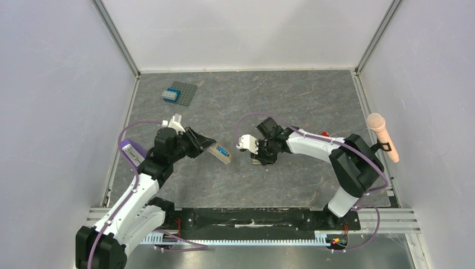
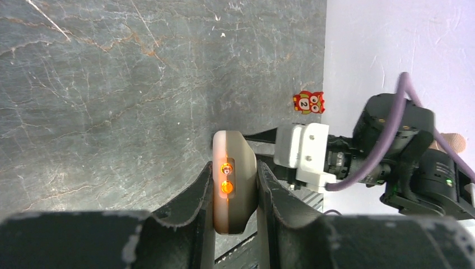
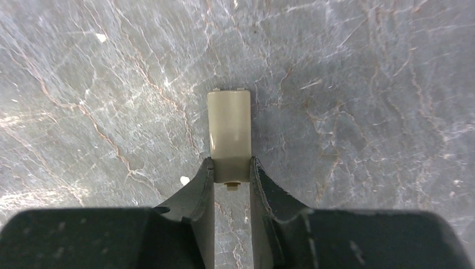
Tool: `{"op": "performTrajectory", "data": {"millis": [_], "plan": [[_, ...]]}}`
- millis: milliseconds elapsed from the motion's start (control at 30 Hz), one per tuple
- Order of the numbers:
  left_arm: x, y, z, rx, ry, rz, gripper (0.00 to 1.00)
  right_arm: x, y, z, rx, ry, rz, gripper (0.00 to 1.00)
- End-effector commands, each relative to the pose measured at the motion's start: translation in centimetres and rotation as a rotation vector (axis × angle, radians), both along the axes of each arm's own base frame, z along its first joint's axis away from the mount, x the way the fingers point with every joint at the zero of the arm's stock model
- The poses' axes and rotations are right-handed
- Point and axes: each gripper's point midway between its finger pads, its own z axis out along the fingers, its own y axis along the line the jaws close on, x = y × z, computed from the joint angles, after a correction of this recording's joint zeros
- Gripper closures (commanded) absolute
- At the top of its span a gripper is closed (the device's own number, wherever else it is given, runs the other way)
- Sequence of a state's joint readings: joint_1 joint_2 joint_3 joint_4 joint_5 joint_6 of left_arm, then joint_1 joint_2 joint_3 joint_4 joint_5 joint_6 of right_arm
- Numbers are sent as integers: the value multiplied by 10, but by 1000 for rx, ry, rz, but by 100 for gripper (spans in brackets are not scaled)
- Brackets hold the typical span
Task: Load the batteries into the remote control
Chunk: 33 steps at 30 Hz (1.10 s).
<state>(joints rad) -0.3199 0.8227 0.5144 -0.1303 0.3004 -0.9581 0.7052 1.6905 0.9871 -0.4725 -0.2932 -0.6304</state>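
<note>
Near the middle of the bench, gripped the remote control (image 2: 229, 143) tight with the left gripper (image 2: 235, 168). Spotted what looked like a blue battery (image 1: 223, 150) already in its back. Pinched a small cream cover (image 3: 228, 126) in the right gripper (image 3: 230, 162). Next, likely needed to line up that cover and slide it on.

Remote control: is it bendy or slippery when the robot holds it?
Probably stiff: the remote control juts straight out from the left end effector without drooping. Its smooth rounded shell might slip, being pinched only at its sides. Being slim, it is likely light.
</note>
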Motion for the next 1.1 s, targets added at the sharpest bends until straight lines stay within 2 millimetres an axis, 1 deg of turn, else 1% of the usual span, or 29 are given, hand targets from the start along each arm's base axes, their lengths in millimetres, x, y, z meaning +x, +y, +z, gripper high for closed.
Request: {"op": "performTrajectory", "data": {"millis": [0, 233, 333, 433, 500, 567, 700, 767, 833, 900, 1067], "plan": [[-3, -8, 12, -34, -88, -70, 98, 11, 20, 44, 115, -106, -31, 92], [-2, -15, 18, -116, -230, -86, 98, -7, 32, 86, 222, -123, -86, 91], [0, -16, 23, -158, -304, -80, 98, -13, 42, 111, 303, -140, -148, 92], [1, -16, 20, -149, -338, -74, 98, -26, 50, 132, 395, -142, -184, 93], [0, -19, 23, -146, -373, -85, 98, -35, 55, 146, 457, -144, -193, 93], [-1, -23, 26, -146, -406, -101, 98, -42, 61, 154, 495, -142, -205, 93], [-7, -34, 31, -138, -459, -156, 98, -46, 72, 163, 515, -164, -240, 93], [-9, -37, 32, -131, -474, -169, 98, -42, 77, 164, 510, -152, -288, 93], [-10, -39, 33, -126, -485, -175, 98, -35, 80, 167, 505, -140, -355, 95], [-12, -40, 33, -122, -489, -178, 98, -32, 84, 168, 505, -122, -398, 96], [-16, -42, 31, -116, -497, -201, 98, -28, 88, 170, 515, -137, -422, 99]]}}
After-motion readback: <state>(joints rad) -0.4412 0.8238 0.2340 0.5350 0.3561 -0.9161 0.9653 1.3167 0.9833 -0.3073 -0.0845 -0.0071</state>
